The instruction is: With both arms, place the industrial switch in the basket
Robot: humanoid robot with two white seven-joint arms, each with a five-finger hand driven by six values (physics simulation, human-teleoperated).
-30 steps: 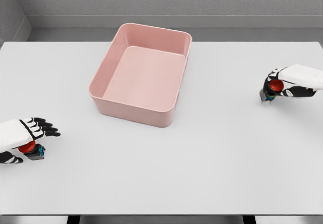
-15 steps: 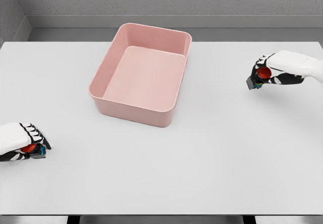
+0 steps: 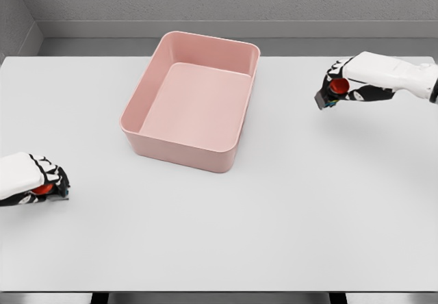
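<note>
A pink basket [image 3: 134, 114] stands at the back middle of the white table, nothing inside it. My right hand [image 3: 342, 85] is lifted above the table at the right, to the right of the basket, shut on an industrial switch [image 3: 330, 92] with a red button and dark body. My left hand [image 3: 42, 182] is low at the table's left edge, its fingers curled over a second red-buttoned switch [image 3: 43, 190] that is mostly hidden beneath them.
The white table [image 3: 274, 208] spreads wide in front of and around the basket. A grey wall runs behind its far edge.
My right hand has carried its switch up and leftward, closer to the basket. My left hand's fingers, spread a second ago, have curled down over the other switch.
</note>
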